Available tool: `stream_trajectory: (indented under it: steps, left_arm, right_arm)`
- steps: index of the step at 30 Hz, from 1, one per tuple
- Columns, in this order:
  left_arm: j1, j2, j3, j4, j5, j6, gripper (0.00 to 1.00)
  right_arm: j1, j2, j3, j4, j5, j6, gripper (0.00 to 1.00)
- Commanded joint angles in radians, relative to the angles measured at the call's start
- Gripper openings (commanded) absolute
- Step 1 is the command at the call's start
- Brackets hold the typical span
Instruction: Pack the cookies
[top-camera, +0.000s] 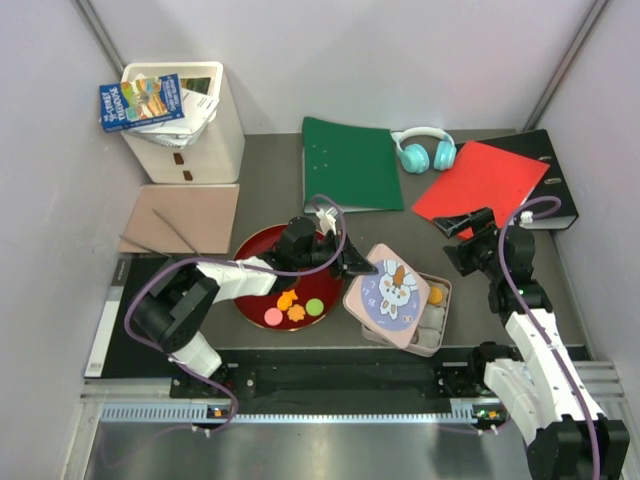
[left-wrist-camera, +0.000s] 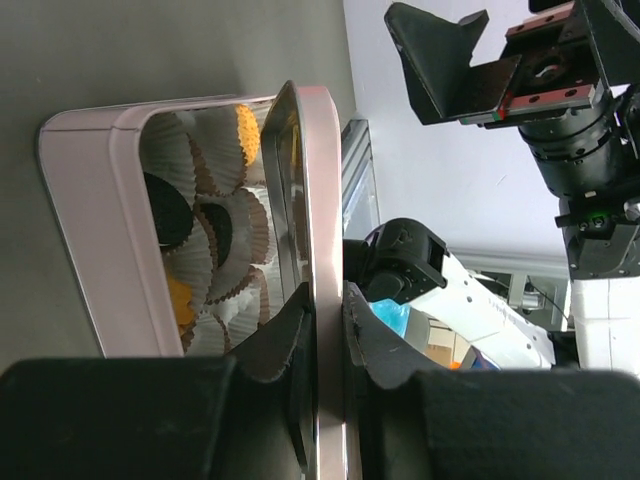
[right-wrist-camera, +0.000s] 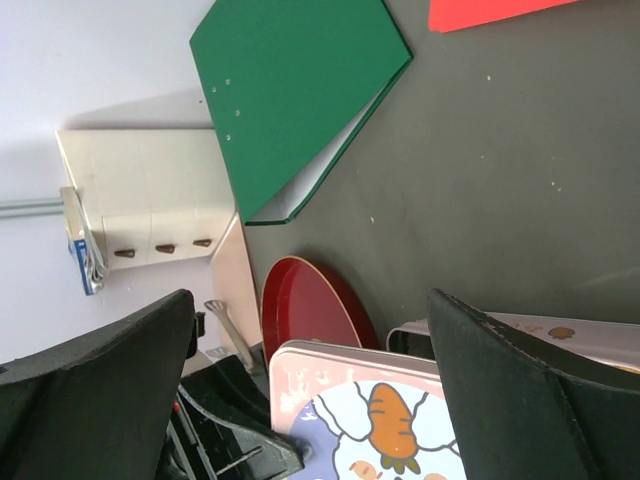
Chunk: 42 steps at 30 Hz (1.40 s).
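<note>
- Four cookies (top-camera: 296, 313) lie on the red plate (top-camera: 262, 250), just left of the tin (top-camera: 425, 343); more sit inside it.
- Left claw (left-wrist-camera: 325, 332), the nearer one, is clenched on the tin's lid (top-camera: 393, 292).
- Right claw (top-camera: 450, 243) is released, right of the tin.

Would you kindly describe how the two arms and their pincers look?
Both the left arm and the right arm have white shells with black joints. A purple cable loops along each. The left pincer and right pincer are black, with broad wedge-shaped fingers.
</note>
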Motion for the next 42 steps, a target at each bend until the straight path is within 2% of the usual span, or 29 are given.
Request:
stream_trajectory:
  steps: [1,6,8,9,12,17,23,37,38,40,42]
  left_arm:
    - [-0.004,0.009,0.003,-0.010,-0.033,0.055,0.03]
    - [-0.004,0.020,0.016,-0.135,-0.060,0.121,0.09]
    - [-0.004,0.037,0.023,-0.179,-0.067,0.150,0.09]
    - [-0.004,0.043,0.022,-0.181,-0.065,0.158,0.06]
    - [-0.006,0.035,-0.004,-0.107,-0.047,0.170,0.00]
    - [-0.006,-0.018,-0.067,0.104,-0.021,0.157,0.00]
    - [-0.003,-0.066,-0.080,0.206,-0.030,0.134,0.00]
    - [-0.004,0.187,-0.083,0.643,-0.042,-0.187,0.00]
    - [-0.004,0.213,-0.084,0.678,-0.042,-0.225,0.01]
    - [-0.003,0.236,-0.069,0.680,-0.012,-0.257,0.11]
    - [0.000,0.265,-0.028,0.596,0.027,-0.285,0.22]
  right_arm:
    - [-0.014,-0.007,0.041,0.008,0.024,-0.043,0.99]
    - [-0.012,-0.012,0.039,-0.004,0.042,-0.063,0.99]
    - [-0.012,-0.015,0.032,-0.004,0.045,-0.066,0.99]
    - [-0.012,-0.015,0.030,-0.004,0.048,-0.067,0.99]
    - [-0.012,-0.017,0.022,-0.006,0.052,-0.073,0.99]
    - [-0.012,-0.010,0.024,-0.016,0.059,-0.089,0.99]
    - [-0.012,-0.001,0.030,-0.019,0.061,-0.096,0.99]
    - [-0.012,0.014,0.049,-0.016,0.059,-0.096,0.99]
    - [-0.012,0.016,0.049,-0.018,0.059,-0.098,0.99]
    - [-0.012,0.019,0.049,-0.016,0.059,-0.096,0.99]
    - [-0.012,0.017,0.050,-0.016,0.061,-0.101,0.99]
